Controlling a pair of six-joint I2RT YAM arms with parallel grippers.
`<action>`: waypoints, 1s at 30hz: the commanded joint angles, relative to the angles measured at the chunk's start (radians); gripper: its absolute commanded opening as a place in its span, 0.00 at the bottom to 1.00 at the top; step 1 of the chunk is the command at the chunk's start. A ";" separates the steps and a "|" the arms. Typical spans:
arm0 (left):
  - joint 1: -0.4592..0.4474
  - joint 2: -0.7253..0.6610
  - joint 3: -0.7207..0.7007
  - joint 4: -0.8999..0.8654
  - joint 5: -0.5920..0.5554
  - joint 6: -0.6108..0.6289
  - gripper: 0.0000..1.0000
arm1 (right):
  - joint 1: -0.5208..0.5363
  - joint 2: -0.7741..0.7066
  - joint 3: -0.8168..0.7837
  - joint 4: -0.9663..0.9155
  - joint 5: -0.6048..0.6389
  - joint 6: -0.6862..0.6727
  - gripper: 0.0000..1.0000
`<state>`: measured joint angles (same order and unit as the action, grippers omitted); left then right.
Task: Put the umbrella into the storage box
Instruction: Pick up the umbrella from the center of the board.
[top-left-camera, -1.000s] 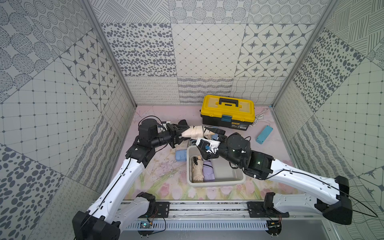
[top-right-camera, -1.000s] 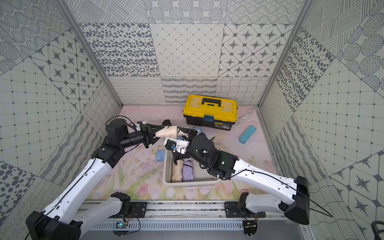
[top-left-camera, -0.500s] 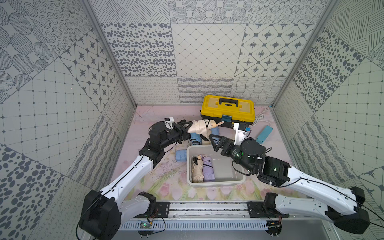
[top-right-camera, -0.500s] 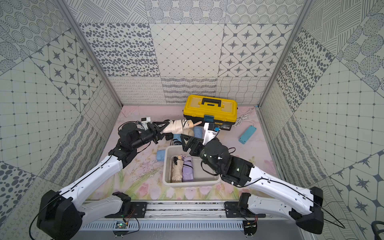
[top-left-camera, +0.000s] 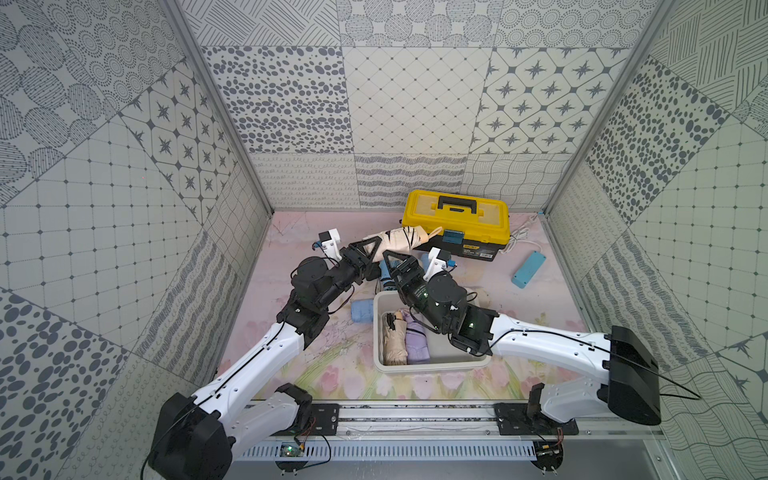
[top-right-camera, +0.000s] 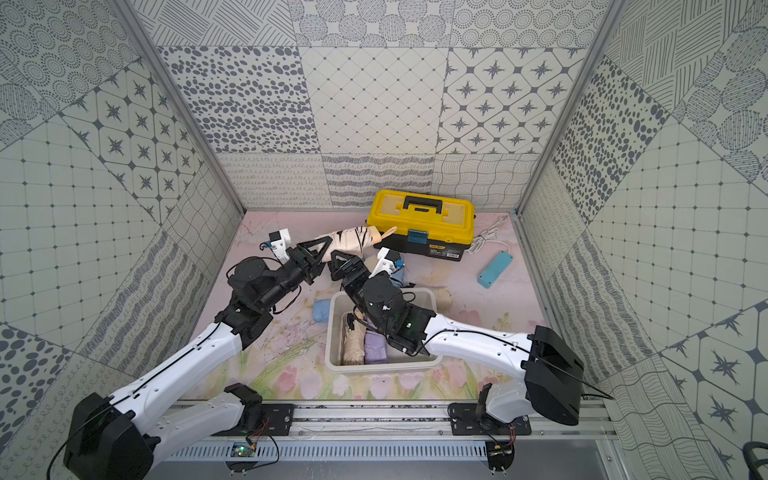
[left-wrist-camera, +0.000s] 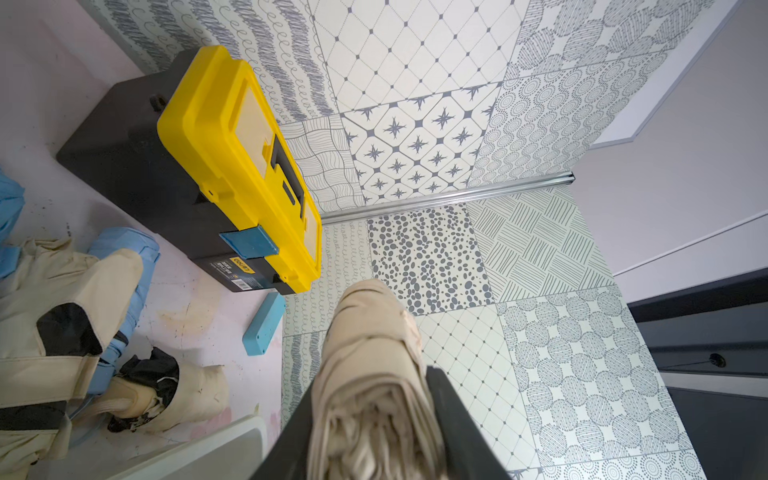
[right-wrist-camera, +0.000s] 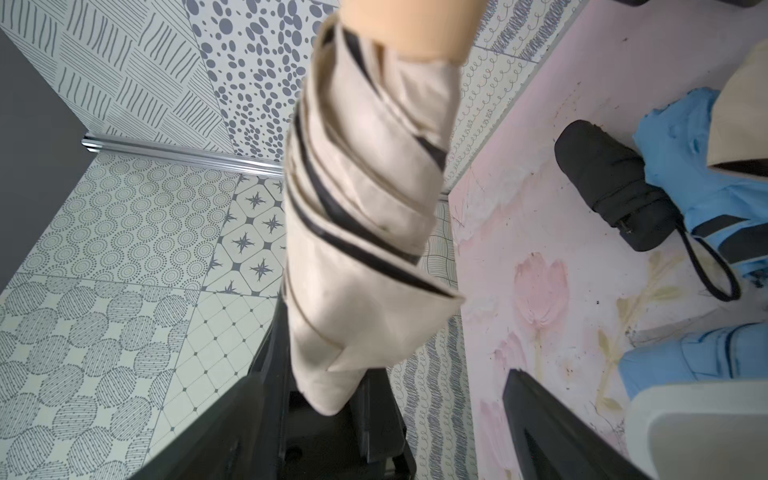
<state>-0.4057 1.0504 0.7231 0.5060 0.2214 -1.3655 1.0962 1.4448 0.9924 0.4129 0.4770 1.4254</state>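
The left claw (top-left-camera: 371, 250) is clamped on one end of a folded cream umbrella (top-left-camera: 399, 239) with dark stripes and holds it off the surface (top-left-camera: 299, 249). The umbrella hangs roughly level, beyond the far rim of the storage box (top-left-camera: 432, 368), between the box and the yellow toolbox (top-left-camera: 455, 216). Its free end points toward the toolbox. No part of it is over the box opening yet.

The right claw (top-left-camera: 401, 266) is just past the box's far rim, under the held umbrella, with its jaws spread wide and gripping nothing. In its wrist view the umbrella's cloth runs close along one jaw, with a clear gap to the other. It looks to me like a handover or a second grip being lined up, though I can't tell that for certain.

Inside the box, against one side wall, a beige umbrella (top-left-camera: 395, 345) and a lilac umbrella (top-left-camera: 415, 345) lie side by side, and the rest of the floor is bare. A blue umbrella (top-left-camera: 360, 311) lies on the surface just outside that same wall, and a black umbrella (right-wrist-camera: 602, 178) lies out past the far rim.

By my reckoning the pickup is done. The carry over the rim, the lowering and the release are all left to do.
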 joint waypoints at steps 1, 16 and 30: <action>-0.010 -0.036 0.000 0.182 -0.076 0.053 0.02 | -0.013 0.029 0.060 0.180 0.045 0.043 0.92; -0.011 -0.050 -0.030 0.202 -0.102 0.032 0.02 | -0.047 0.069 0.080 0.199 0.074 0.044 0.73; -0.011 -0.096 -0.051 0.190 -0.133 0.005 0.03 | -0.071 0.162 0.152 0.215 0.046 0.062 0.56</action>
<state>-0.4118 0.9764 0.6724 0.5343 0.1135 -1.3514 1.0267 1.5860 1.1133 0.5808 0.5262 1.4883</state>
